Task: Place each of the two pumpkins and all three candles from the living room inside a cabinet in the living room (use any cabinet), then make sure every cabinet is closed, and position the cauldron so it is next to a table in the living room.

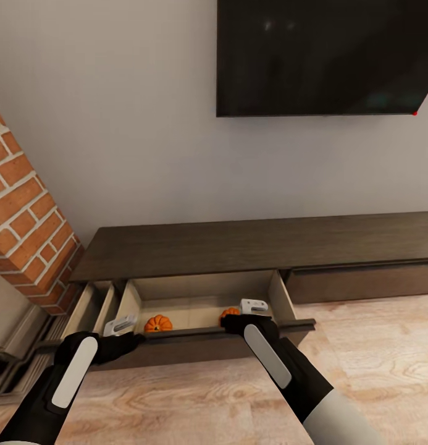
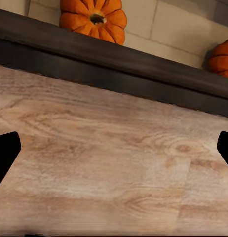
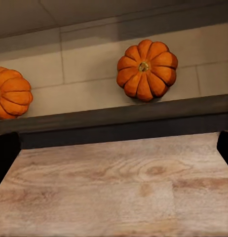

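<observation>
**Closing the open cabinet drawer with both pumpkins inside**

The right hand sits over the front rail of the open drawer, fingers spread and holding nothing; the right wrist view looks across the floor to the rail and the two pumpkins beyond it. The left hand hovers at the drawer's left front corner, also released and empty.

Both pumpkins lie on the pale drawer bottom, well apart: one nearer the left hand, the other just beside the right hand.

The cabinet stands against the wall. No candles are visible here.

Likely step: push the drawer shut.
- Press on the rail evenly with both hands to avoid skewing.
- Keep fingers clear of the pumpkins.
- A narrower drawer at the left is also open; close it afterwards.
</observation>
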Tool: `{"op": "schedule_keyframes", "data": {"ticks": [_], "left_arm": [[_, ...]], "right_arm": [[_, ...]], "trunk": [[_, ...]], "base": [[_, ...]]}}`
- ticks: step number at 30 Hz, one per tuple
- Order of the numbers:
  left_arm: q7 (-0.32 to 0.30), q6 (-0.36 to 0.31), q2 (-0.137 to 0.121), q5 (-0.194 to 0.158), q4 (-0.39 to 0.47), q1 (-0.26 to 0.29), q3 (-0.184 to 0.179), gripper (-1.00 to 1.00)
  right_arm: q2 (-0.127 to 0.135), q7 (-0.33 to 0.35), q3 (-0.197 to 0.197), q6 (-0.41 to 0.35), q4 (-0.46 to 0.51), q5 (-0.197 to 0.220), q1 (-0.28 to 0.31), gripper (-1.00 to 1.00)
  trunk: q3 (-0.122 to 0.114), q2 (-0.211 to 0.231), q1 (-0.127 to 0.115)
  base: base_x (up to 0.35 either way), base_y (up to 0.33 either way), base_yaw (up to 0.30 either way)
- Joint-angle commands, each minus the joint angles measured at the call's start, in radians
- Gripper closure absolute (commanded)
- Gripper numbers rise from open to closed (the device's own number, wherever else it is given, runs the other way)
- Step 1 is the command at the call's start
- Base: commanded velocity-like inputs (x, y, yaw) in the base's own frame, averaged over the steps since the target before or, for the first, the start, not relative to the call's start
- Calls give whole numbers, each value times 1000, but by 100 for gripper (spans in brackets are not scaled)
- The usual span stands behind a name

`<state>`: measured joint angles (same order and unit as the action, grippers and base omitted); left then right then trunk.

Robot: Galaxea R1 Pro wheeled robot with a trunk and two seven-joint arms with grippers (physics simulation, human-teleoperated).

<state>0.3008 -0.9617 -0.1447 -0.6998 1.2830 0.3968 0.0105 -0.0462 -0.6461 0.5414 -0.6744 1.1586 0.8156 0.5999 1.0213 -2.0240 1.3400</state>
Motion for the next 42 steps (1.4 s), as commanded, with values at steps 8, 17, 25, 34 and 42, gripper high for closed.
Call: {"op": "schedule_keyframes", "data": {"ticks": [8,17,25,34,42], "left_arm": [[9,-3,-1,-10,1,0,0,-100],[9,-3,0,-10,1,0,0,-100],[10,-3,3,-10,-3,0,-2,-100],[11,-3,4,-10,-9,0,-5,-100],[11,-3,4,-10,-10,0,-6,-100]], "right_arm": [[2,-10,2,-2,1,10,1,-100],[2,-10,2,-4,1,10,1,-100],[2,-10,2,-5,1,10,1,-100],[2,-10,0,-5,1,10,1,-100],[2,-10,0,-5,1,10,1,-100]], "trunk": [[1,0,0],[1,0,0],[1,0,0],[1,0,0],[1,0,0]], "base": [[-50,0,0],[-11,0,0],[-53,0,0],[-58,0,0],[-65,0,0]]}}
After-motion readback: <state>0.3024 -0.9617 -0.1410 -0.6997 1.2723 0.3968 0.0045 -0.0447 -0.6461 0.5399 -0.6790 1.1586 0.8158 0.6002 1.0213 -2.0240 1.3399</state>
